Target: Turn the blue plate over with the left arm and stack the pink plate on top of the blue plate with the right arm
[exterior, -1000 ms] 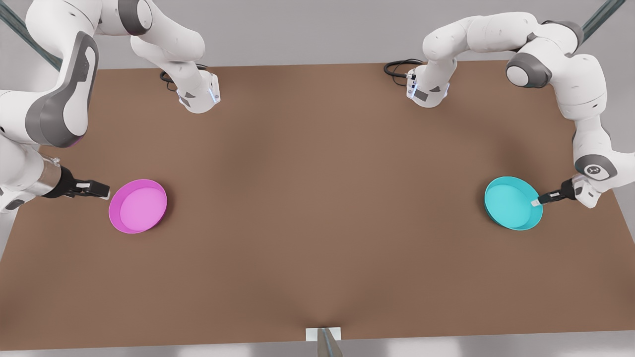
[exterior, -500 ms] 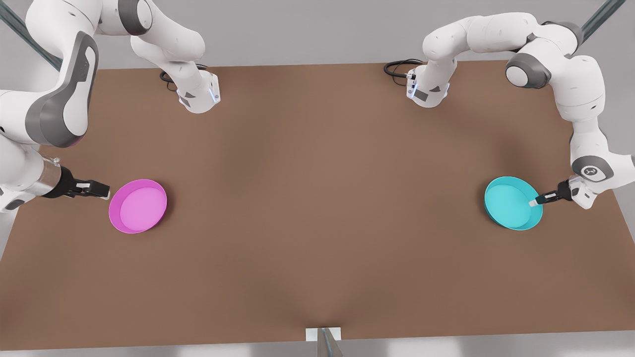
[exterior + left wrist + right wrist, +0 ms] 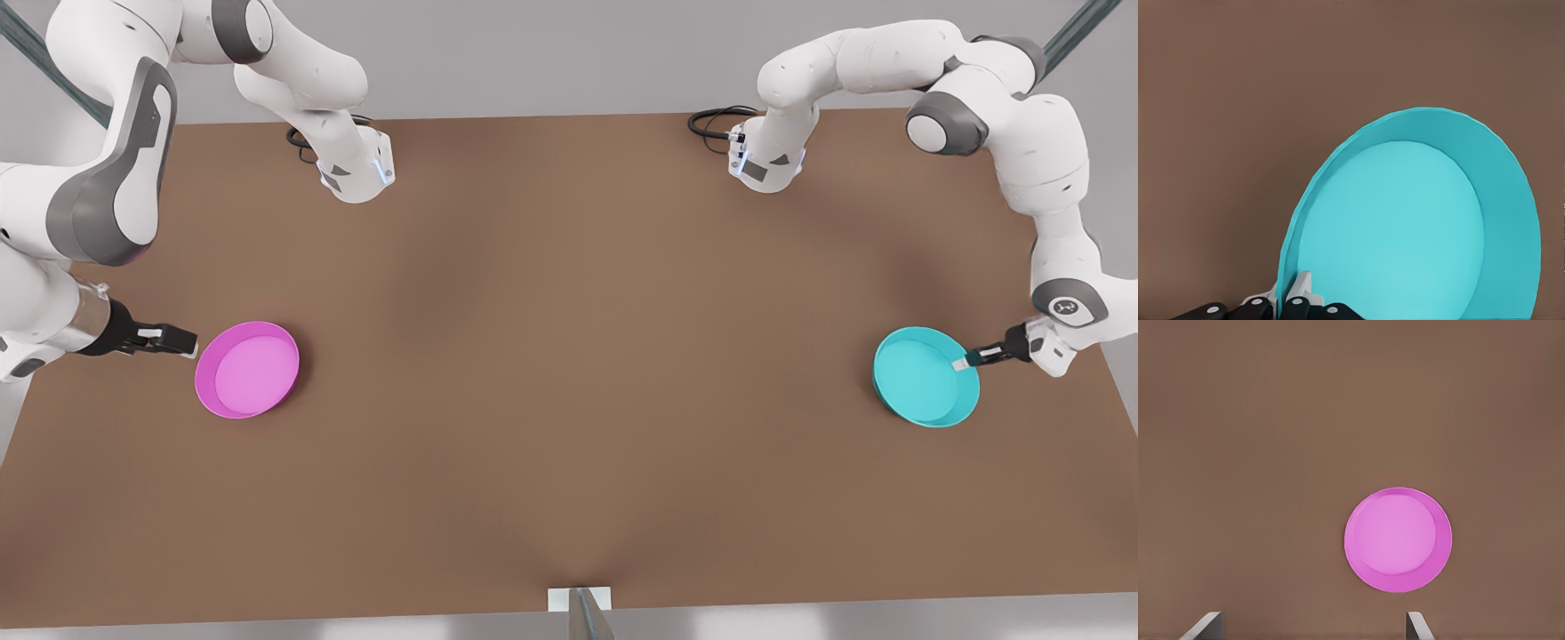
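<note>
The blue plate (image 3: pixel 925 378) is on the front view's right, open side up and tilted, as the left wrist view shows (image 3: pixel 1405 227). My left gripper (image 3: pixel 962 363) is shut on its rim at the edge nearest the table's side; the fingers (image 3: pixel 1300 288) pinch the thin wall. The pink plate (image 3: pixel 247 369) lies flat and open side up on the front view's left, also seen in the right wrist view (image 3: pixel 1398 539). My right gripper (image 3: pixel 187 342) hovers just beside its outer edge, open and not touching it, fingertips (image 3: pixel 1205 625) spread wide.
Both arm bases (image 3: pixel 356 169) (image 3: pixel 765 160) stand at the back of the brown table (image 3: pixel 569 356), each with a black cable (image 3: pixel 711 120) beside it. A small white bracket (image 3: pixel 580 600) sits at the table's front edge. A wide stretch of table separates the two plates.
The blue plate has shifted a little toward the front view's right and front edge, held by my left gripper. The pink plate and the right arm have not moved.
</note>
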Robot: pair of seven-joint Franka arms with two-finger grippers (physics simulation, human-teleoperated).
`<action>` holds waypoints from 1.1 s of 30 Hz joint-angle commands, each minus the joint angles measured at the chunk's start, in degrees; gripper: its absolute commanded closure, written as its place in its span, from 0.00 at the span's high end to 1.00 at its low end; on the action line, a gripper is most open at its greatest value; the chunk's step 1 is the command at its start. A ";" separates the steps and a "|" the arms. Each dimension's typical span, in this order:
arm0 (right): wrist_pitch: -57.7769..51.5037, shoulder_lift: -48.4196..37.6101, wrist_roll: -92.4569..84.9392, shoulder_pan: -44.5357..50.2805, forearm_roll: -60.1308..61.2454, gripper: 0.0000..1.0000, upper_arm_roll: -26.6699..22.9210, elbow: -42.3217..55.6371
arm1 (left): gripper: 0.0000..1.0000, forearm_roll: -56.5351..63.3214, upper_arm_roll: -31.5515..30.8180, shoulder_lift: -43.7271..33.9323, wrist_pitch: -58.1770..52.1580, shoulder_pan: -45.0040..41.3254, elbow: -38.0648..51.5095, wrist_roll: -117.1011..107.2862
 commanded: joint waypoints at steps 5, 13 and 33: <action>-0.09 0.00 0.00 0.00 0.00 1.00 0.00 0.00 | 0.21 -3.08 0.23 -3.91 -0.68 -3.66 0.03 -0.73; 0.09 0.00 -0.09 -0.79 -0.26 1.00 -0.44 -0.09 | 0.21 0.79 -0.12 -10.86 -3.05 -13.67 0.91 -16.62; 0.35 1.58 0.00 -0.62 -0.53 1.00 -0.53 -0.09 | 0.21 34.79 -13.31 -14.64 -2.26 -33.97 13.12 -54.60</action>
